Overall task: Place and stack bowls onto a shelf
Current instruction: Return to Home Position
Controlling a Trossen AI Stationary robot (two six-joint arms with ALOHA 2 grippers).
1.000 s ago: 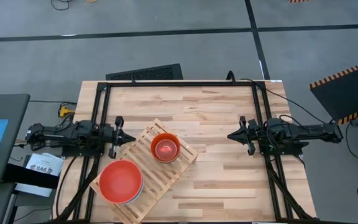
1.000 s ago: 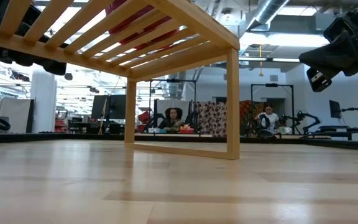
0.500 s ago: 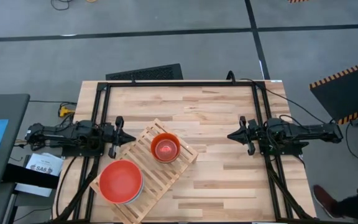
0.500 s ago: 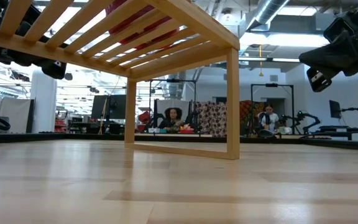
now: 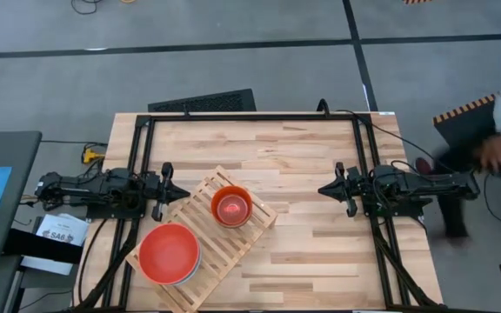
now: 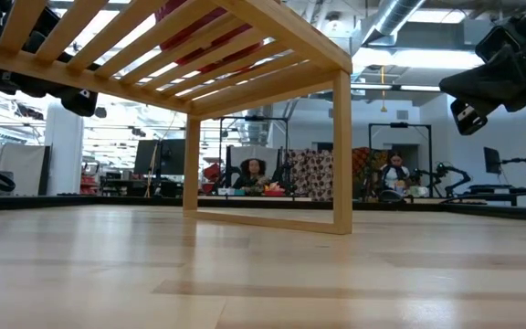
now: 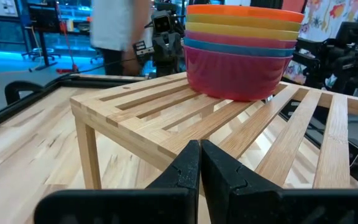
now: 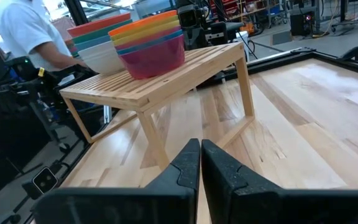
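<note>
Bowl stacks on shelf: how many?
2: small stack, orange on top, toward the shelf's upper-right end; large stack, orange-red on top, at its lower-left end, high view. None seem hidden.

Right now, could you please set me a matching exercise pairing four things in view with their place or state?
Things:
1. small bowl stack
2. large bowl stack
3. left gripper
4. right gripper

Places or states:
A. shut, over bare table, well away from the shelf
B. on the shelf end nearer the table's middle
C. shut, close beside the shelf
D. on the shelf end near the table's corner

Pairs: 1-B, 2-D, 3-C, 4-A.
</note>
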